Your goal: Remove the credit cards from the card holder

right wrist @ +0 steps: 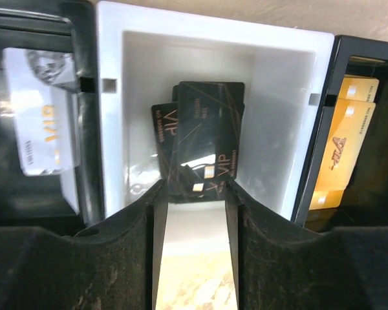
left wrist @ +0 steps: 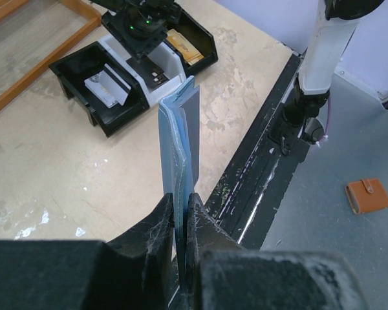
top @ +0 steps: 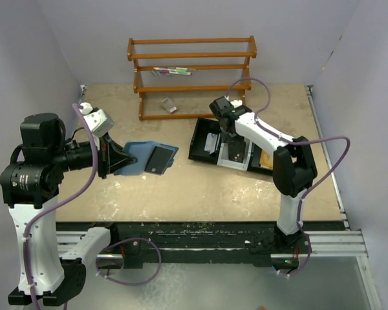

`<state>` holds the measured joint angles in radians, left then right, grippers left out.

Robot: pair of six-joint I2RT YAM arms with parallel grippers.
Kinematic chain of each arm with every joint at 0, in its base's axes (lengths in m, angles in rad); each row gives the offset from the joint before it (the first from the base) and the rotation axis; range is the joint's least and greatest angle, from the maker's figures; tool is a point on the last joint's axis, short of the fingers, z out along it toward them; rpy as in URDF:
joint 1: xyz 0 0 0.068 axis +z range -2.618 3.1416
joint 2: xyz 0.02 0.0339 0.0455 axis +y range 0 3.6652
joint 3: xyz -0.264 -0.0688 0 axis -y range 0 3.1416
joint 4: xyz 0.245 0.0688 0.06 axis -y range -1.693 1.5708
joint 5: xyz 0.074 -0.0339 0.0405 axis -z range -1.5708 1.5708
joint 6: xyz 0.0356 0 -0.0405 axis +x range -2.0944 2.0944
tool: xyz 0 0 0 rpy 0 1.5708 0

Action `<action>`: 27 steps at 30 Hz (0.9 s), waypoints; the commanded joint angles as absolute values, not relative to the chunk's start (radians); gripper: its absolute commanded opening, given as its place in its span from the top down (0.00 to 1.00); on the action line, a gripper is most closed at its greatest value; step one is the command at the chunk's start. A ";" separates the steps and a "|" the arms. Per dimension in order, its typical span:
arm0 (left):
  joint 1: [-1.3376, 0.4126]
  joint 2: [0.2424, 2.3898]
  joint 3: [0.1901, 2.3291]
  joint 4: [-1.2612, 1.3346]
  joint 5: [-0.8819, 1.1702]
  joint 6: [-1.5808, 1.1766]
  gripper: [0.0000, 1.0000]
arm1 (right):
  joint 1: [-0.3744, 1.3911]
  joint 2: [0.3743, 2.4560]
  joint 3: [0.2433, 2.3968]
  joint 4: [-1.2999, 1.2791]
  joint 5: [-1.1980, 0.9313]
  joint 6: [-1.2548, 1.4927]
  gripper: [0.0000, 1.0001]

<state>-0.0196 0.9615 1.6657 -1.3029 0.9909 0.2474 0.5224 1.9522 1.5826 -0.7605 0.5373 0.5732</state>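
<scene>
- Clamps card holder (left wrist: pixel 180 142) by one edge in L gripper (left wrist: pixel 180 208), jaws pressed tight, nr left edge of desk (top: pixel 200 194); steadies it for R arm.
- Leaves one dark credit card (top: pixel 159 159) lying flat in open holder (prob next to pull).
- Spreads R gripper (right wrist: pixel 194 194) over white middle bin (right wrist: pixel 271 97) of tray (top: pixel 199 139), toward desk's right edge; pinches nothing, with black cards (right wrist: pixel 204 129) lying inside, so looks like a drop-off.
</scene>
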 commanded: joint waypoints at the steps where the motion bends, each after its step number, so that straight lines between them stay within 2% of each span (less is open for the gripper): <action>1: -0.016 0.965 1.704 -1.262 1.060 0.199 1.00 | 0.522 1.822 1.628 -0.745 0.460 0.589 0.54; 4: -0.015 0.965 1.706 -1.242 1.083 0.160 1.00 | 0.520 1.734 1.626 -0.710 0.388 0.581 0.47; 7: -0.015 0.960 1.695 -1.194 1.128 0.096 1.00 | 0.521 1.592 1.554 -0.570 0.223 0.565 0.36; 11: -0.016 0.937 1.645 -1.045 1.193 -0.068 1.00 | 0.553 1.348 1.323 -0.297 -0.047 0.600 0.20; 14: -0.017 0.906 1.581 -0.875 1.221 -0.254 1.00 | 0.639 1.141 1.114 0.021 -0.189 0.663 0.11; 19: -0.017 0.883 1.504 -0.617 1.210 -0.511 1.00 | 0.825 0.987 0.925 0.373 -0.205 0.757 0.05; 22: -0.017 0.875 1.465 -0.471 1.207 -0.644 1.00 | 0.912 0.978 0.892 0.538 -0.178 0.788 0.02; 27: -0.017 0.878 1.476 -0.427 1.203 -0.692 1.00 | 0.977 1.015 0.839 0.757 -0.183 0.838 0.03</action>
